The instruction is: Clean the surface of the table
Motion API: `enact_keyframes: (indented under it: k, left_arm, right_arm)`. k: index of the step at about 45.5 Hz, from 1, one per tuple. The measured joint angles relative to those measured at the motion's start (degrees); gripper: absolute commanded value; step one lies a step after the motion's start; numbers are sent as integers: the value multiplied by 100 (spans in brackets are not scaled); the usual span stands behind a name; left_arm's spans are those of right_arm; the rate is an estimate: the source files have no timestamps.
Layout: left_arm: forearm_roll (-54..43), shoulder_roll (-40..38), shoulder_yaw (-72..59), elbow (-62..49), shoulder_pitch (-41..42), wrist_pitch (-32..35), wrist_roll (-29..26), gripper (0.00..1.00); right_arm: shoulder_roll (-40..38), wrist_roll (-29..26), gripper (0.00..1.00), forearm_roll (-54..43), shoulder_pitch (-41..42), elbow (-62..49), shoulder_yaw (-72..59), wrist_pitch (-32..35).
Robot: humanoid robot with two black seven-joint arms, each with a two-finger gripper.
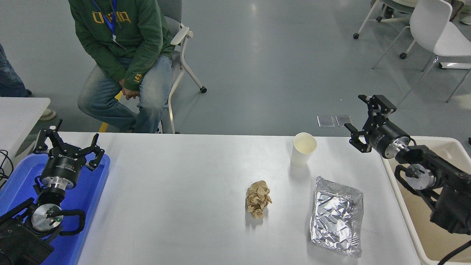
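At the lower left of the frame the left gripper [68, 147] hangs over a blue tray [88, 198] with its fingers spread wide and holding nothing; the tray lies against the left edge of the surface [176, 184]. This white surface fills the lower part of the frame, and its far edge runs across the middle of the picture. Its left half is bare. A person [125, 55] sits on a chair beyond the far edge, at the upper left. Near the centre lies a crumpled brown paper [258, 198], well apart from every edge. To the right, a white paper cup [303, 149] stands upright close to the far edge. A piece of crumpled foil [336, 217] lies near the front edge, lower right. The right gripper [362, 119] is above the far right corner, wide open and empty, beside a beige bin [404, 217].
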Motion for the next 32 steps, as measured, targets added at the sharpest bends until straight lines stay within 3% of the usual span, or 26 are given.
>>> enact_keyframes:
  k: [14, 32]
  left_arm:
    - [0, 0, 0, 0, 0, -5, 0, 100]
    - [0, 0, 0, -1, 0, -5, 0, 100]
  right_arm:
    - [-284, 500, 100, -1127, 560, 564, -1520, -10]
    - [-208, 625, 100, -2881, 961, 863, -2665, -306]
